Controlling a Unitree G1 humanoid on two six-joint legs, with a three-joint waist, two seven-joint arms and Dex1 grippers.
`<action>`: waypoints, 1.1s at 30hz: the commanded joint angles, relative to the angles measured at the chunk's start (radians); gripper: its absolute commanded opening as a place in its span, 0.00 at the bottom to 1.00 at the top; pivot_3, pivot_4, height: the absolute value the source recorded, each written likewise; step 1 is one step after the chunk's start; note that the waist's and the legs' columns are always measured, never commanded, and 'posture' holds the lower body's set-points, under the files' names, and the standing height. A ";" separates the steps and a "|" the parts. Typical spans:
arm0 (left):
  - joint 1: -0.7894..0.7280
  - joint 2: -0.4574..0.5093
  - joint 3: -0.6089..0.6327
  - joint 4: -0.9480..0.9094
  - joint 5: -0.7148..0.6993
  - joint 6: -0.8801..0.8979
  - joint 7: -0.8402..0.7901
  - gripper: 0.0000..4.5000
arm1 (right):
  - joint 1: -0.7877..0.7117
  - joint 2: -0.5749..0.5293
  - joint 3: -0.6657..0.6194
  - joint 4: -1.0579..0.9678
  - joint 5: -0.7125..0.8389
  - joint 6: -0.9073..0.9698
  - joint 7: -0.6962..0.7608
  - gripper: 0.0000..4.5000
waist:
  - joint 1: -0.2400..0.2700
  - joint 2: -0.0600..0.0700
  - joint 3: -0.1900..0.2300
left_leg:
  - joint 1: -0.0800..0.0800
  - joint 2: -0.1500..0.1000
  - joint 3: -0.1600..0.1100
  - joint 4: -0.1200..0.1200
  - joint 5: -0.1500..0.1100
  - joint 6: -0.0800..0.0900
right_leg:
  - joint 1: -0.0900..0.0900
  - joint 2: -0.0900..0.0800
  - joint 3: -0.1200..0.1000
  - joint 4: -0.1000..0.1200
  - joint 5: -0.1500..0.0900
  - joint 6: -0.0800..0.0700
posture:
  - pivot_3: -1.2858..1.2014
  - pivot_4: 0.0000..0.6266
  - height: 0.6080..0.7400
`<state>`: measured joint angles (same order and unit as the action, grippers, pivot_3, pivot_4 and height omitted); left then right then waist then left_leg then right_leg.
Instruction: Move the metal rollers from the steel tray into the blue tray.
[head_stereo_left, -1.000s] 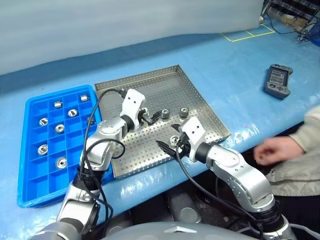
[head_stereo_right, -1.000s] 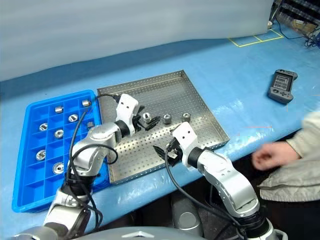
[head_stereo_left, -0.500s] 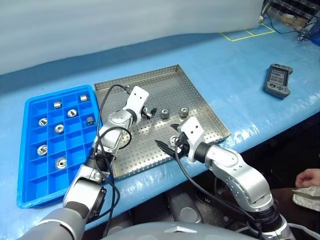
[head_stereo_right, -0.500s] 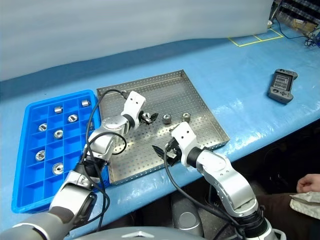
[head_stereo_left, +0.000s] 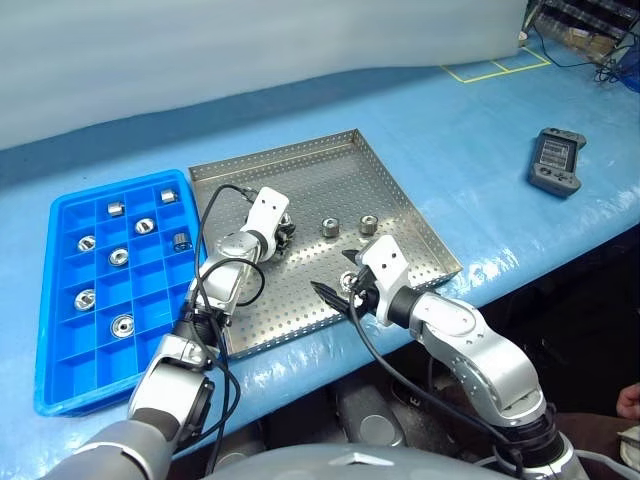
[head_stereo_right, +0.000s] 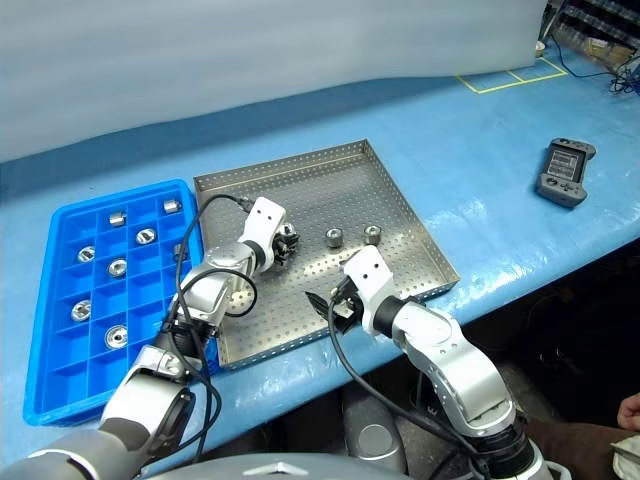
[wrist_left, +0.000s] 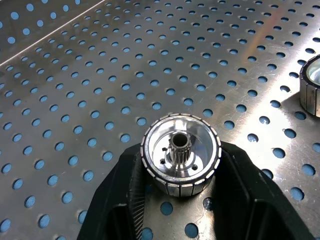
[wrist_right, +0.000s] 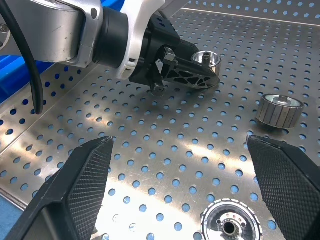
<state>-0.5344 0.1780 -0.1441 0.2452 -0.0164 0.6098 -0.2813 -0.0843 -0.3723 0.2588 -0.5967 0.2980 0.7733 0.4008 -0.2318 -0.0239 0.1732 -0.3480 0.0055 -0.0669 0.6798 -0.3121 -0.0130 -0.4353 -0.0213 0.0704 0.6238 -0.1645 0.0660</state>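
The steel tray (head_stereo_left: 300, 175) lies in the middle of the blue table. My left gripper (head_stereo_left: 285, 232) is down on its perforated floor and shut on a metal roller (wrist_left: 181, 152), which sits squeezed between the two black fingers (wrist_left: 125, 190). Two more rollers (head_stereo_left: 330, 227) (head_stereo_left: 368, 224) stand just to the right of it. A third roller (head_stereo_left: 350, 281) lies below my right gripper (head_stereo_left: 338, 273), which hovers open near the tray's front part. The blue tray (head_stereo_left: 70, 365) sits to the left and holds several rollers in its cells.
A dark handheld controller (head_stereo_left: 556, 160) lies on the table at the far right. A person's hand (head_stereo_left: 630, 400) shows at the lower right corner. Yellow tape marks (head_stereo_left: 495, 70) run across the back right of the table.
My left gripper sank onto the tray floor and shut on a roller. The person's hand drew back from the table's edge to the lower right. My right arm stayed still.
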 joint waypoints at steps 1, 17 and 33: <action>0.016 -0.008 0.040 -0.098 -0.020 0.008 0.014 0.38 | -0.014 0.002 -0.001 -0.015 0.004 -0.013 0.010 1.00 | 0.001 0.000 0.000 | 0.000 0.000 0.000 0.000 0.000 0.000 | 0.000 0.000 0.000 0.000 0.000 0.000 | 0.42 0.24 1.00; 0.296 0.085 0.348 -0.855 -0.027 0.155 0.162 0.38 | -0.122 0.015 0.078 0.047 0.017 -0.022 0.108 1.00 | 0.063 0.000 0.000 | -0.006 0.000 -0.001 0.001 0.000 0.000 | -0.008 0.000 0.000 0.002 0.001 0.000 | 0.49 0.24 1.00; 0.991 -0.121 0.571 -1.225 -0.021 0.256 0.244 0.38 | -0.264 0.081 0.205 0.210 0.013 -0.085 0.276 1.00 | 0.238 0.000 0.000 | -0.007 0.000 -0.005 0.002 0.001 -0.002 | -0.006 -0.002 -0.006 0.002 -0.003 -0.007 | 0.61 0.24 1.00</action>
<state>0.4435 0.0755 0.4008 -0.9300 -0.0417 0.8941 -0.0527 -0.3307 -0.2986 0.4645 -0.3792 0.3024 0.7188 0.6569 0.0061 -0.0243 0.1729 -0.3548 0.0050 -0.0720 0.6822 -0.3111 -0.0149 -0.4414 -0.0236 0.0639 0.6258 -0.1679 0.0590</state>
